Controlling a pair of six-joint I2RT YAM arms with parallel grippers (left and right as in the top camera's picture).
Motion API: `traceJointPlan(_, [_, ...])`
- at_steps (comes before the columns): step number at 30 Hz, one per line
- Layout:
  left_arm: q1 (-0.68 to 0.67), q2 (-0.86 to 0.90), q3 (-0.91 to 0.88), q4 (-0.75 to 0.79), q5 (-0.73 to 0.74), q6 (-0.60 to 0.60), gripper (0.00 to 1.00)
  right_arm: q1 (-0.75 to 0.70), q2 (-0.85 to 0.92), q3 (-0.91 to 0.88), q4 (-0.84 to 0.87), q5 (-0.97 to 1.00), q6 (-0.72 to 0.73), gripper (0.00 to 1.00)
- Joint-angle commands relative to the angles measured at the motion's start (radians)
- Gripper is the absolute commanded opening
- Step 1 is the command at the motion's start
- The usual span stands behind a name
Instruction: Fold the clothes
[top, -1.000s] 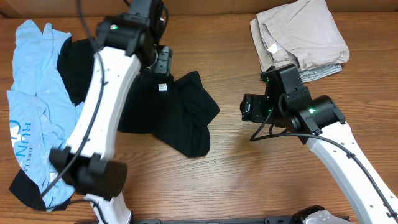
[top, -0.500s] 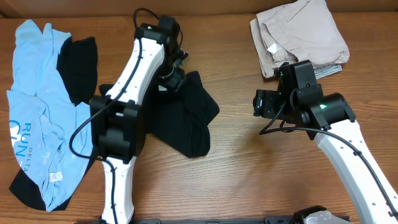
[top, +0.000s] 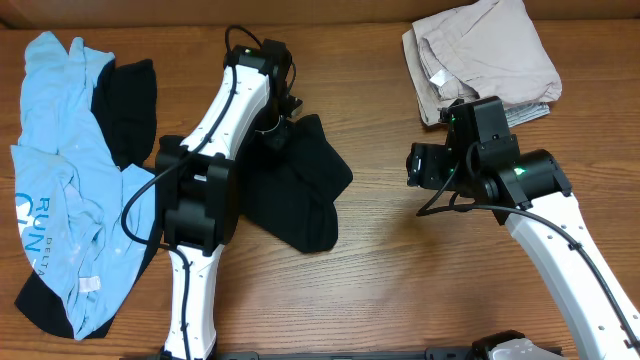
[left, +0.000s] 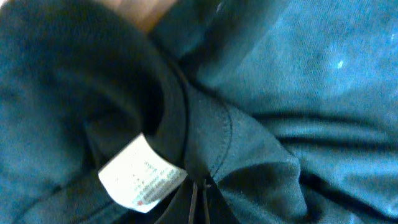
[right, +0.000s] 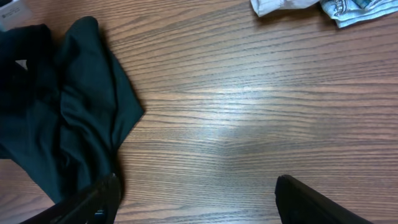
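One black garment (top: 300, 190) lies crumpled and unfolded on the table (top: 400, 280). Its one small white tag (left: 142, 175) sits just left of the left gripper (left: 196, 198), almost touching it in the left wrist view. More black cloth (top: 125, 105) shows farther out on that side, along the edge of the one light blue T-shirt (top: 55, 200); whether it is a second garment cannot be told. The T-shirt is rumpled, printed side up, well apart from both pairs of jaws.

The left jaws are closed to a thin slit. The garment's collar fold by the tag is drawn up and puckered into them, so they have hold of the black cloth. Fabric fills everything around them.

The right gripper (right: 199, 208) stands wide open, with its two fingers (right: 93, 202) far apart. It holds nothing, and only bare wood lies between and ahead of the fingers. The near edge of the black garment lies just ahead of its left finger, close but not between the jaws. One stack of beige pieces (top: 485, 55) sits beyond it on the other side, near the arm; at least two layers show, with a paler printed piece under them.
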Motion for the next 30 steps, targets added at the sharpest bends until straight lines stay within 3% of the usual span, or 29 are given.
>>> traceJointPlan(1, [0.01,-0.005,0.171,-0.076,-0.018,-0.132,0.04,-0.003,0.0,0.014,0.016,-0.024,-0.003,0.83])
traceJointPlan(7, [0.009,-0.038,0.594,-0.293,-0.013,-0.32,0.04,-0.003,0.0,0.014,0.04,-0.124,-0.003,0.82])
traceJointPlan(12, [0.008,-0.145,0.821,-0.324,0.075,-0.346,0.04,-0.003,0.0,0.014,0.043,-0.153,0.0,0.81])
traceJointPlan(23, [0.008,-0.438,0.903,-0.282,0.084,-0.364,0.04,0.064,0.035,0.014,0.177,-0.245,0.021,0.74])
traceJointPlan(30, [0.008,-0.485,0.902,-0.277,0.015,-0.364,0.04,0.134,0.183,0.014,0.251,-0.245,0.108,0.73])
